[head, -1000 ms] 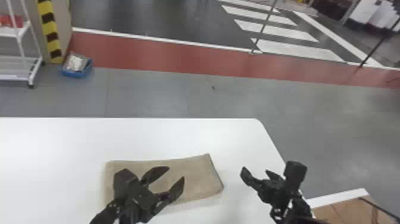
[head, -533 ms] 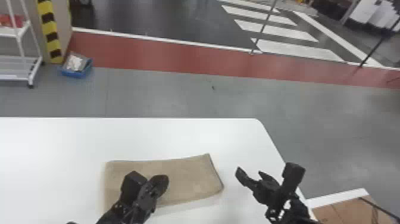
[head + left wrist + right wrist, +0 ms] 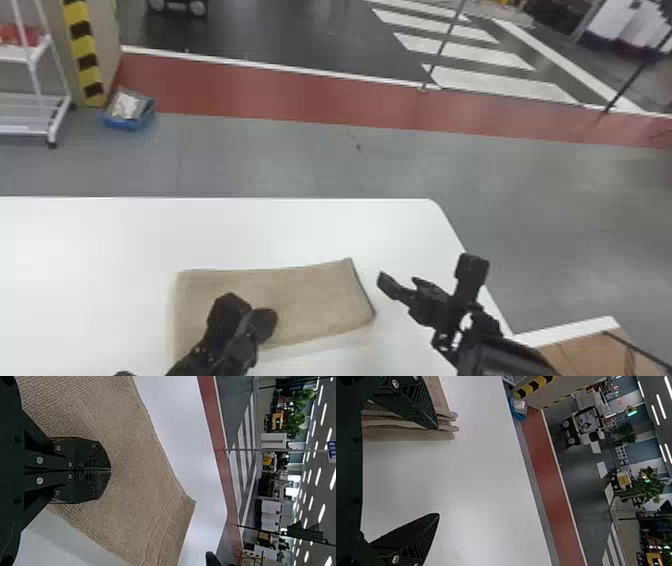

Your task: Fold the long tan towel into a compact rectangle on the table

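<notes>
Plainly, my left tool (image 3: 265, 322) is pressed together, my right tool (image 3: 399, 287) spread; wrist views add the towel's (image 3: 320, 300) nubby weave and rounded, layered edge.

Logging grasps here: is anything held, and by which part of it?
Nothing: the left hand is shut over the towel, the right hand open.

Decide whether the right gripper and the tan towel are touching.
Apart. The head view shows a narrow strip of white table between the right gripper and the facing short edge of the tan towel.
</notes>
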Available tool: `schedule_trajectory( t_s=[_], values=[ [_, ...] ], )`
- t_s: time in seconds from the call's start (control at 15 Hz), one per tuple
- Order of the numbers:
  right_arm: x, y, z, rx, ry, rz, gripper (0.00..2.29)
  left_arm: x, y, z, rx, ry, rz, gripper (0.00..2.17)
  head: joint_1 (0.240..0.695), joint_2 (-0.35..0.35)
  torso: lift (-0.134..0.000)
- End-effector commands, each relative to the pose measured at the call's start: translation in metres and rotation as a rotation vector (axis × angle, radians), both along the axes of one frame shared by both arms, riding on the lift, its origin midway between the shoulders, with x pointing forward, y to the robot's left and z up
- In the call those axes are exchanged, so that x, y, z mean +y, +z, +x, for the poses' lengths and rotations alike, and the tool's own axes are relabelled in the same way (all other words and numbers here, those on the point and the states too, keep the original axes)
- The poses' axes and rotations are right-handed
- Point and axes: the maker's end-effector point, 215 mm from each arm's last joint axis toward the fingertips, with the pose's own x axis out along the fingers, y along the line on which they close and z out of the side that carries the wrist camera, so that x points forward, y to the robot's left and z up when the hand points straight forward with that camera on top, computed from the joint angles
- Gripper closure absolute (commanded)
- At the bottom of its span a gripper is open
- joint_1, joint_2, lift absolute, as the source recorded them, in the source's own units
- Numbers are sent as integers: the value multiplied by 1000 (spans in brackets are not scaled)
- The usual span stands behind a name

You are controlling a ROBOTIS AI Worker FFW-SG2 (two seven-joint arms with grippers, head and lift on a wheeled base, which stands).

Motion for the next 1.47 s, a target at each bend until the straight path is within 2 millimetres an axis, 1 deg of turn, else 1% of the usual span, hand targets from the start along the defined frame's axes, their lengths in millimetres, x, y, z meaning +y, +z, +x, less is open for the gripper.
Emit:
schedule_trajectory(
  t_s=[0.0, 0.13, 0.27, 0.33, 0.4, 0.47, 0.6, 0.73, 0.8, 0.87, 0.93, 1.07, 1.13, 1.2, 1.27, 1.33, 1.4],
  values=[
    [16, -9, 8, 38, 34, -8, 134, -2, 2, 1, -3, 1, -3, 1872, 695, -350, 0],
    [38, -16, 12, 78, 79, -11, 151, -2, 3, 2, -6, 2, -4, 1872, 695, -350, 0],
    [52, -20, 14, 111, 103, -9, 201, -2, 4, 2, -8, 2, -5, 1872, 695, -350, 0],
    [52, -23, 13, 132, 106, -16, 218, -3, 5, 2, -9, 1, -5, 1872, 695, -350, 0],
    [60, -26, 13, 152, 123, -19, 218, -3, 6, 3, -11, 1, -7, 1872, 695, -350, 0],
    [62, -31, 11, 174, 129, -23, 235, -5, 8, 2, -14, -3, -9, 1872, 695, -350, 0],
    [60, -39, 7, 215, 126, -15, 316, -5, 10, 3, -17, -2, -13, 1872, 695, -350, 0],
    [57, -48, 4, 263, 125, -20, 316, -6, 9, 1, -14, -3, -13, 1872, 695, -350, 0],
    [56, -49, 4, 269, 125, -23, 316, -8, 8, -3, -11, -6, -17, 1872, 695, -350, 0],
    [59, -52, 1, 288, 129, -22, 323, -10, 12, -3, -16, -8, -25, 1872, 695, -350, 0],
    [65, -54, -1, 293, 142, -15, 383, -12, 15, -2, -19, -9, -29, 1872, 695, -350, 0],
    [67, -51, -5, 283, 151, -16, 475, -13, 13, -6, -13, -10, -29, 1895, 695, -350, 0],
    [72, -49, -6, 284, 161, -11, 475, -13, 10, -9, -2, -10, -24, 1895, 695, -350, 0],
    [75, -50, -9, 294, 167, 1, 478, -13, 12, -9, -5, -11, -26, 1895, 695, -350, 0],
    [77, -51, -11, 299, 171, 7, 535, -15, 15, -8, -7, -10, -30, 1895, 695, -350, 0],
    [80, -50, -11, 301, 177, 14, 586, -13, 11, -13, 1, -10, -28, 1895, 695, -350, 0],
    [83, -48, -10, 293, 184, 22, 589, -14, 10, -14, 4, -10, -28, 1895, 695, -350, 0]
  ],
)
